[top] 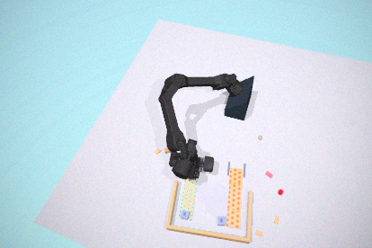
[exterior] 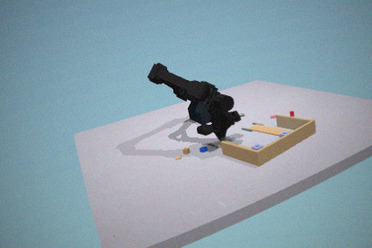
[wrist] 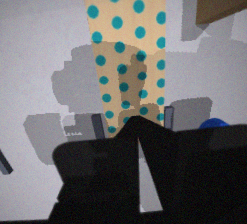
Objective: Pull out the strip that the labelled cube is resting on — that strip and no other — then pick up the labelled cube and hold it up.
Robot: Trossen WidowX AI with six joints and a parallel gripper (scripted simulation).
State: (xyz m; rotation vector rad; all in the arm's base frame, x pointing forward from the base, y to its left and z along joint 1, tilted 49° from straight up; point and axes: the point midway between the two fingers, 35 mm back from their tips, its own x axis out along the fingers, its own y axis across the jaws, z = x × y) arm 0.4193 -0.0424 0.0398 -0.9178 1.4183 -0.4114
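A strip with teal dots (top: 189, 197) (wrist: 129, 30) lies along the left of the wooden frame. A small blue cube (top: 184, 214) (exterior: 257, 146) sits at its far end. A strip with orange dots (top: 234, 197) (exterior: 265, 129) lies at the right. Another blue cube (top: 221, 220) (exterior: 284, 134) is at that strip's left edge. Both cubes show a faint dark mark, too small to read. My gripper (exterior: 222, 139) (wrist: 135, 120) is shut and empty, low at the teal-dotted strip's near end, between two dark rails (wrist: 98, 126). Its tips hide part of that end.
A three-sided wooden frame (top: 208, 234) (exterior: 287, 143) surrounds the strips' far ends. Dark rails (top: 229, 168) flank the orange-dotted strip. A blue disc (exterior: 203, 149) (wrist: 214, 123) lies just outside the left rail pair. Small wooden blocks (exterior: 186, 151), a red piece (top: 280, 191) and a pink piece (top: 269, 174) lie around.
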